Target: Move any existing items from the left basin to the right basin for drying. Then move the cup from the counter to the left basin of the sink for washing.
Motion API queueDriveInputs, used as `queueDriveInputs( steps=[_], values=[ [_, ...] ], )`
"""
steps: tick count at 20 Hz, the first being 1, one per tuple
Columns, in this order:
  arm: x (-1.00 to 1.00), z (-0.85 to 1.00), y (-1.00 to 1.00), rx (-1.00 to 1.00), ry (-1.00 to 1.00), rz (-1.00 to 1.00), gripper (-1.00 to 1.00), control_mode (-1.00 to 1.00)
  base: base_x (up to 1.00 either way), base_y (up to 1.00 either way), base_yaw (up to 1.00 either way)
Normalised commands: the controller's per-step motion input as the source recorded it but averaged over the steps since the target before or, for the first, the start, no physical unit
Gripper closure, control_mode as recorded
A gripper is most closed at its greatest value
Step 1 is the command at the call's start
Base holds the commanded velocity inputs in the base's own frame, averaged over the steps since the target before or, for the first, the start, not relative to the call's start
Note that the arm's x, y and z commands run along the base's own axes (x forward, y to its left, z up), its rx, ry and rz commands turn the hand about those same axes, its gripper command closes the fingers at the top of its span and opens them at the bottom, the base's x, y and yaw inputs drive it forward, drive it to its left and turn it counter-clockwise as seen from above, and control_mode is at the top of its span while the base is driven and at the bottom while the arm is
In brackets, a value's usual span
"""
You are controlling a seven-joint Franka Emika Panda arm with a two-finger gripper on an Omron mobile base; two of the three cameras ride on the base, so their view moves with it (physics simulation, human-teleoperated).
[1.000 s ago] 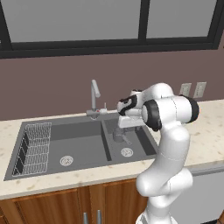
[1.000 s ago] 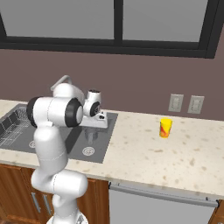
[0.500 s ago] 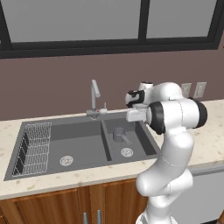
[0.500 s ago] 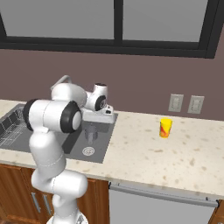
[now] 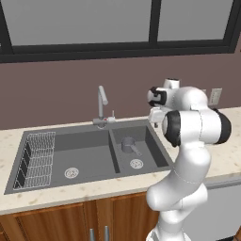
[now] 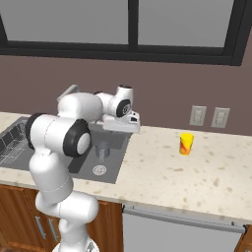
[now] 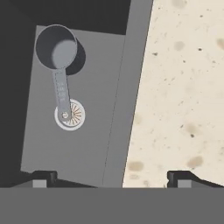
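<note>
The small grey metal pot [image 5: 128, 144] stands upright in the right basin [image 5: 153, 141], its short handle pointing at the round drain [image 7: 69, 115]. In the hand view the pot [image 7: 56, 47] lies at upper left on the basin floor [image 7: 94, 78]. My gripper [image 5: 156, 121] hovers open and empty above that basin's right rim, where it meets the counter [image 7: 183, 87]. The gripper [image 7: 111, 179] shows a dark tip on either side, with nothing between them. The yellow cup [image 6: 186, 143] stands on the counter [image 6: 187, 182] to the right, well apart from the gripper [image 6: 129, 129]. The left basin [image 5: 89, 157] holds no loose items.
A wire dish rack [image 5: 37, 157] fills the left end of the left basin. The slim silver faucet [image 5: 101, 106] rises behind the divider. Two wall outlets [image 6: 198, 115] sit behind the cup. Open counter stretches right of the sink.
The arm has swung up and to the right, from over the right basin to its right rim. The pot stays in the right basin. The jaws stayed open.
</note>
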Motion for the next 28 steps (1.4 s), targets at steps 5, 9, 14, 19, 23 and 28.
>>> queueDriveInputs(
  steps=[5, 9, 14, 19, 23, 28],
  values=[
    [-0.12, 0.37, -0.54, 0.0, 0.0, -0.01, -1.0, -1.0, 0.0, 0.0, 0.0],
    [-0.11, 0.33, -0.58, 0.0, 0.0, -0.02, -1.0, -1.0, 0.0, 0.0, 0.0],
    [-0.1, 0.26, -0.58, 0.0, 0.0, -0.03, -1.0, -1.0, 0.0, 0.0, 0.0],
    [-0.06, 0.14, -0.52, 0.0, 0.0, -0.05, -1.0, -1.0, 0.0, 0.0, 0.0],
    [-0.02, 0.05, -0.43, 0.0, 0.0, -0.03, -1.0, -1.0, 0.0, 0.0, 0.0],
    [0.0, 0.07, -0.38, 0.0, 0.0, 0.0, -1.0, -1.0, 0.0, 0.0, 0.0]
  ],
)
